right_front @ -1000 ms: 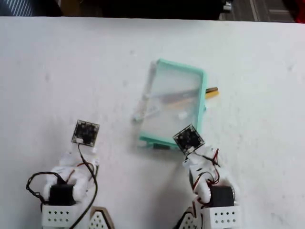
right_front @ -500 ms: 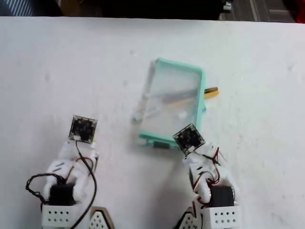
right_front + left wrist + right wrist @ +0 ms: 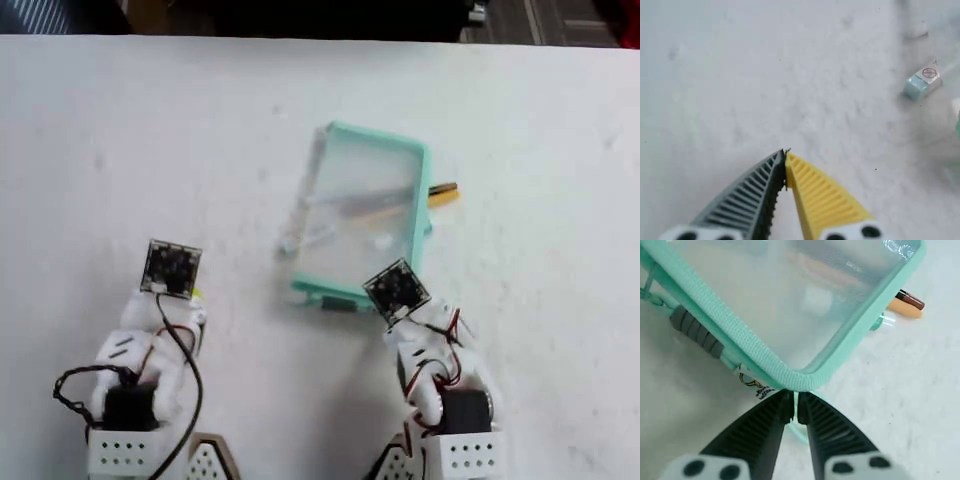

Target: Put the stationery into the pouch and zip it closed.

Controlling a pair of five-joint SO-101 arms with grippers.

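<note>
Yellow pen end (image 3: pixel 444 194) just beside pouch (image 3: pixel 365 215)

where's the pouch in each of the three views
High view: the pouch lies flat just ahead of the right arm.
Right wrist view: its mint corner sits at the right gripper tips.
Left wrist view: a mint sliver at the frame edge, probably its edge.
Shared landmark in the first two: the yellow pencil poking out from under it.

Robotics lab bench: white table (image 3: pixel 120 120), exposed-wire robot arms (image 3: pixel 140 370).
</note>
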